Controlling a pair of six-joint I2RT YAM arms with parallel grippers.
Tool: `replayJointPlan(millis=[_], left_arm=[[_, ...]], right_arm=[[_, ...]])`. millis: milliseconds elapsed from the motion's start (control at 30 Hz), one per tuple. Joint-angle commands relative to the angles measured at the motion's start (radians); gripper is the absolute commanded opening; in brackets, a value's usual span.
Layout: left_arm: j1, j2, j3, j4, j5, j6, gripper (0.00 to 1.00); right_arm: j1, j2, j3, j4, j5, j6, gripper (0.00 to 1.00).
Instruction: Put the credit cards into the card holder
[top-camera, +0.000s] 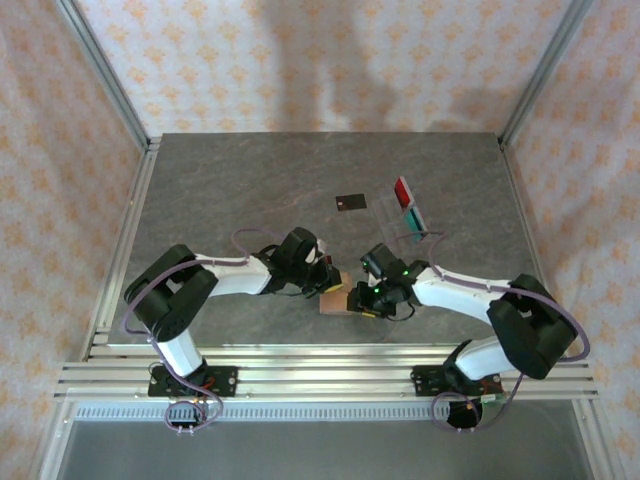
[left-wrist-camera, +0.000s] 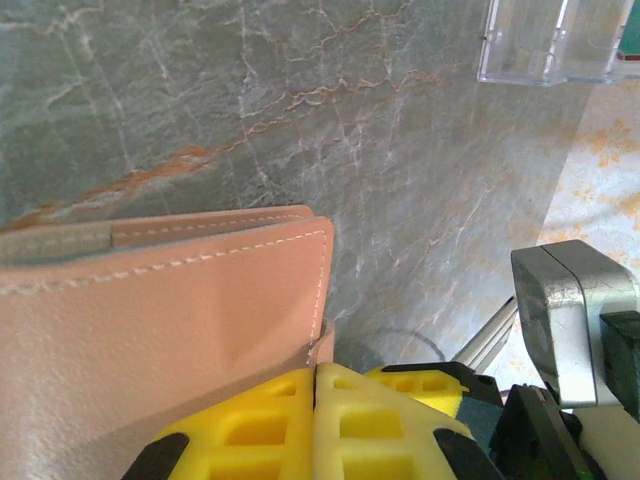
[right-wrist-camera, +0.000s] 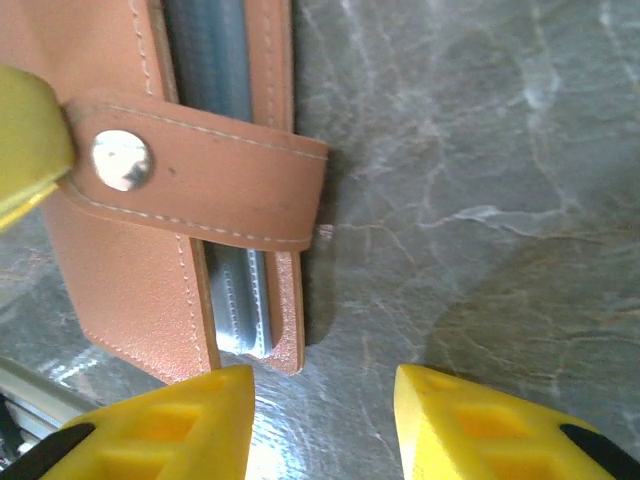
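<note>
Tan leather, the card holder (top-camera: 335, 300) lies on the grey surface (top-camera: 230, 180) towards its near edge. My left hand (left-wrist-camera: 315, 400) is pinched tight on the holder's edge from the left. My right hand (right-wrist-camera: 320, 420) hovers just right of it, fingers apart and empty. Farther off lies the black card (top-camera: 350, 203). Right of that, the red card (top-camera: 403, 189) and teal card (top-camera: 411, 214) stand in a clear rack (left-wrist-camera: 530, 50).

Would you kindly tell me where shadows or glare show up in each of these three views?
Top external: broad soft shadows lie across the patterned backdrop. Left wrist: the clear acrylic stand catches bright highlights along its edges. Right wrist: the metal snap on the card holder glints, and a soft shadow darkens the table above the right end effector.
</note>
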Motion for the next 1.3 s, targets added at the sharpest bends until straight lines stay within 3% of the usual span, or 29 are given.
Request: replayJointPlan(millis=[0, 233, 433, 500, 600, 667, 1267], left_arm=[[0.01, -0.037, -0.018, -0.02, -0.007, 0.011, 0.0], [0.014, -0.025, -0.017, -0.009, 0.002, 0.015, 0.0], [0.019, -0.024, -0.019, -0.002, 0.007, 0.015, 0.0], [0.02, -0.026, -0.021, -0.004, 0.008, 0.018, 0.0], [0.02, -0.03, -0.027, -0.004, 0.011, 0.018, 0.0], [0.021, -0.037, -0.033, -0.006, 0.01, 0.021, 0.0], [0.036, -0.037, -0.077, 0.021, 0.014, 0.033, 0.0]], right_arm=[[-0.004, -0.048, 0.004, 0.061, -0.029, 0.035, 0.43], [-0.004, -0.048, -0.03, 0.169, -0.079, 0.092, 0.49], [-0.004, 0.027, -0.081, 0.298, -0.106, 0.141, 0.43], [-0.003, 0.045, -0.091, 0.328, -0.113, 0.147, 0.37], [-0.003, 0.065, -0.093, 0.34, -0.113, 0.153, 0.09], [-0.006, 0.061, -0.094, 0.324, -0.095, 0.151, 0.0], [-0.053, 0.041, -0.105, 0.231, -0.102, 0.112, 0.0]])
